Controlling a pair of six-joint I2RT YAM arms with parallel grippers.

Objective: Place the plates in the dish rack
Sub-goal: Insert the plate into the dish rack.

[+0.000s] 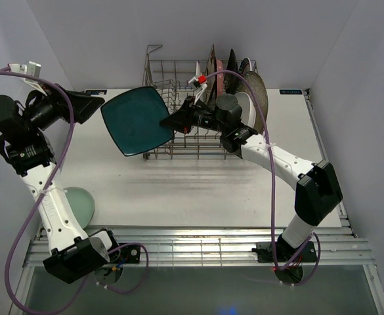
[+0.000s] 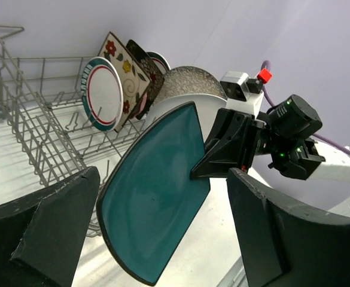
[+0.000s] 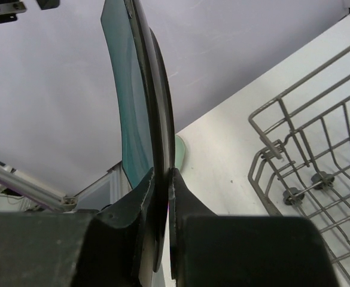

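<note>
Right arm: the base is at the near right, the forearm reaches left across the front of the rack, and the wrist is level. The right fingers pinch the right edge of the teal plate. The plate hangs in the air, tilted, just left of the rack's front-left corner and above the counter.

Left arm: it rises from the near-left base with the elbow up high and the wrist turned toward the plate. The left fingers are spread wide and sit just beside the plate's left corner. Whether they touch it cannot be told from the top view.

Left wrist view: both left fingers frame the teal plate with open gaps on either side, so there is no contact. Only this view shows the rack contents clearly:
- a rimmed round plate
- a cream floral square
- a speckled grey round
- more plates behind these, all standing on edge at the far end

Right wrist view: the teal plate is seen edge-on and upright, with the right fingers pressed against both faces at its rim. The rack corner is off to the right. A pale green plate shows behind the teal plate. The top view places it flat on the counter near the left arm.
</note>
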